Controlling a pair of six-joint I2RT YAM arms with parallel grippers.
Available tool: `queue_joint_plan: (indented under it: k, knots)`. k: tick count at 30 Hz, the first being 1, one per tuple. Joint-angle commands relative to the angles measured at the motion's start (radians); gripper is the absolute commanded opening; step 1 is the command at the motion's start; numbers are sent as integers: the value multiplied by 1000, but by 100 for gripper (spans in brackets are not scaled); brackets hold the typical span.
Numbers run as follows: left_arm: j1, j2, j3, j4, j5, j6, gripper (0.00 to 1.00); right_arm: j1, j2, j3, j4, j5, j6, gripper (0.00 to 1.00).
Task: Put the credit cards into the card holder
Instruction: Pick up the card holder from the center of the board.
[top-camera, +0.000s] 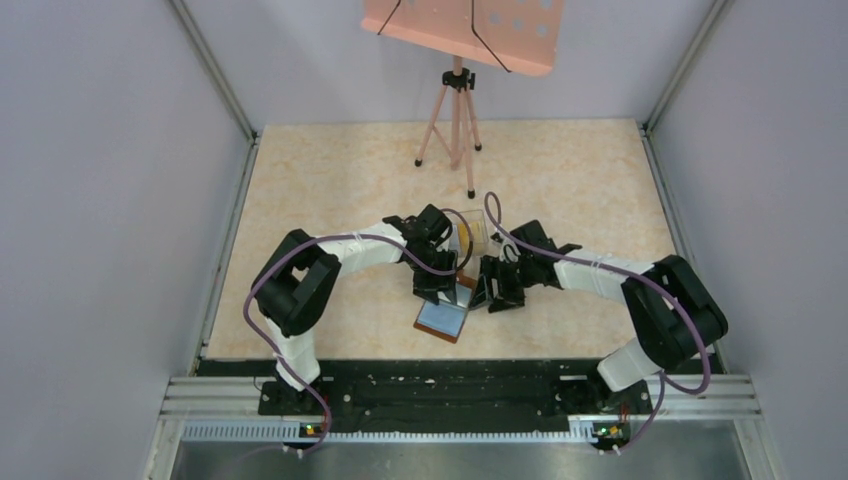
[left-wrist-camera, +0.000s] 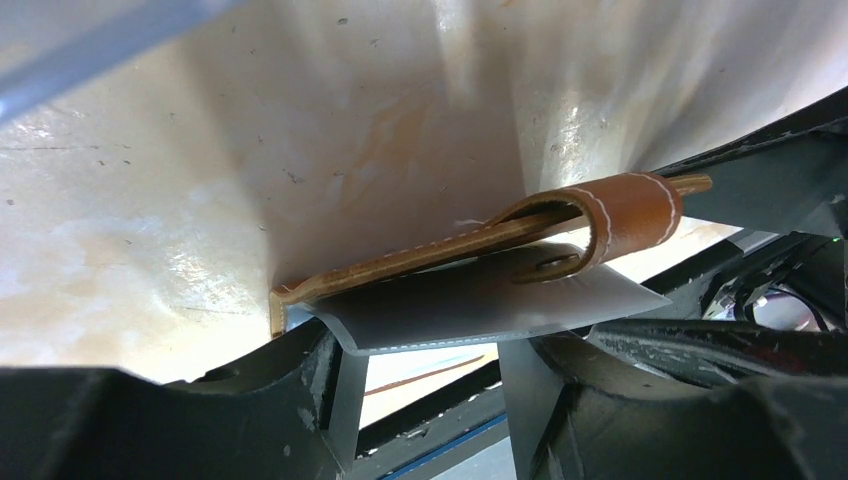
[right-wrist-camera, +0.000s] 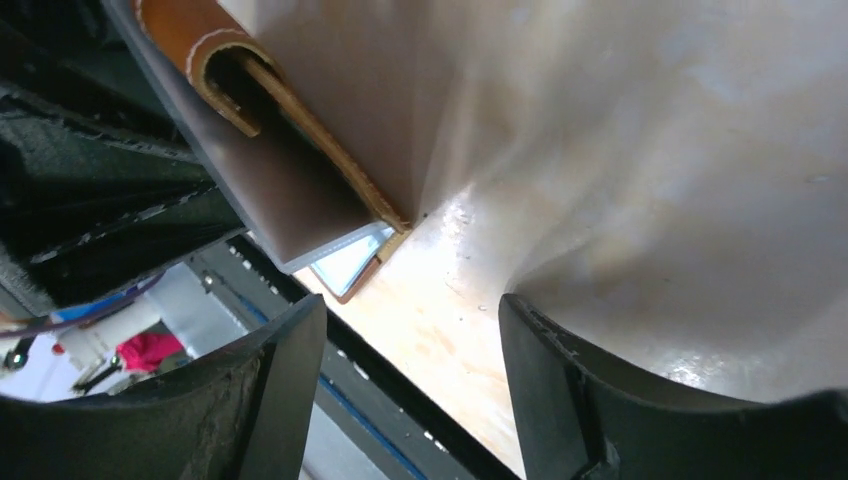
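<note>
A beige marbled table (top-camera: 330, 190) fills a booth of plain grey walls (top-camera: 100, 200) edged with aluminium struts, where two black-and-white arms trailing purple cables (top-camera: 262, 330) meet at mid-table. At left, the left gripper (left-wrist-camera: 415, 350) points down at the card holder (left-wrist-camera: 635, 205), a brown leather wallet with white stitching, one flap raised on edge and a translucent inner pocket (left-wrist-camera: 480, 305) spread across the gap between the part-open fingers; whether they pinch it cannot be told. The wallet's other half lies flat on the table just toward the arm bases, with a pale blue plastic pocket (top-camera: 441, 316) on it, seen from the right wrist with a corner poking out under the raised flap. Just behind the two grippers stands a clear plastic box (top-camera: 470, 238) with orange-yellow cards inside. At right, the right gripper (right-wrist-camera: 410, 320) hangs beside the wallet with its jaws spread and nothing gripped between them. At the back, a pink tripod (top-camera: 455, 120) stands under a salmon-coloured board (top-camera: 460, 25); a black mounting rail (top-camera: 460, 395) runs along the near edge.
</note>
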Motion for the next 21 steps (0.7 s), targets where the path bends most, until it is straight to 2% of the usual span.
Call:
queue_joint_plan:
  k: [1,5,8,11,14,17,18,21]
  knots:
    - [-1,7,-3,28,5,11,53,-10,20,-32,164,-102,25,65]
    - [-1,5,-16,41,17,7,52,-11,76,-27,260,-156,40,65]
    - [-1,2,-20,40,18,9,52,-10,127,6,266,-143,34,59]
    - [-1,-4,-22,41,19,11,52,-10,178,38,290,-133,23,48]
    - [-1,-10,-23,41,22,15,51,-11,215,66,331,-153,19,33]
    - [-1,-37,-26,42,21,20,51,-12,218,81,341,-179,13,3]
    - [-1,-49,-28,42,18,22,52,-12,206,81,340,-183,10,0]
    - [1,-101,-35,47,5,24,54,-19,144,79,315,-194,-4,0]
